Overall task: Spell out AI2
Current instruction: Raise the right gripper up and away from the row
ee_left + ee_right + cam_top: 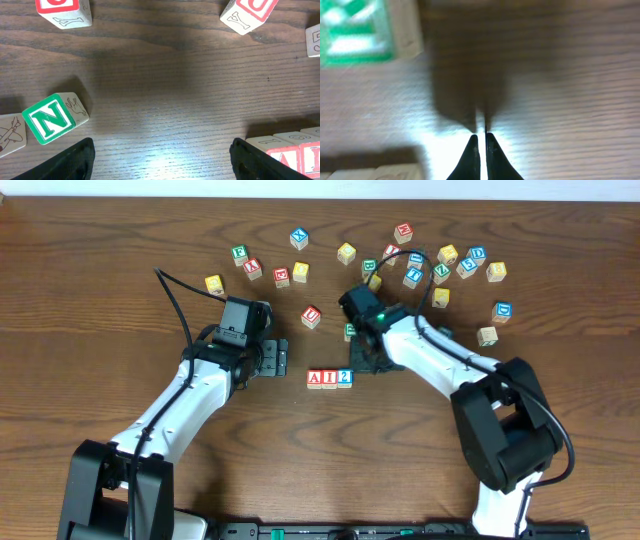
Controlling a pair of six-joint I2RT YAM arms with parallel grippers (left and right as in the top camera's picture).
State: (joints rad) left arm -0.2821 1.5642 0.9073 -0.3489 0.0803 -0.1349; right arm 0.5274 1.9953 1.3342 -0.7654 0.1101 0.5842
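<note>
Three wooden cubes stand side by side in a row at the middle of the table: the red "A" (pixel 315 378), the red "I" (pixel 330 378) and the blue "2" (pixel 345 377). My left gripper (pixel 277 358) is just left of the row, open, with nothing between its fingers. In the left wrist view the left gripper (pixel 162 162) spans bare wood, and the "A" cube (pixel 287 157) lies just beyond the right finger (pixel 255 160). My right gripper (pixel 370 360) is just right of the "2", shut and empty. In the right wrist view the right gripper (pixel 482 150) has its fingertips together over bare wood.
Several lettered cubes lie scattered across the back of the table, among them a red "U" cube (pixel 311 316), a yellow cube (pixel 214 284) and a green cube (pixel 351 331) by the right arm. A green "N" cube (pixel 50 117) sits left of the left gripper.
</note>
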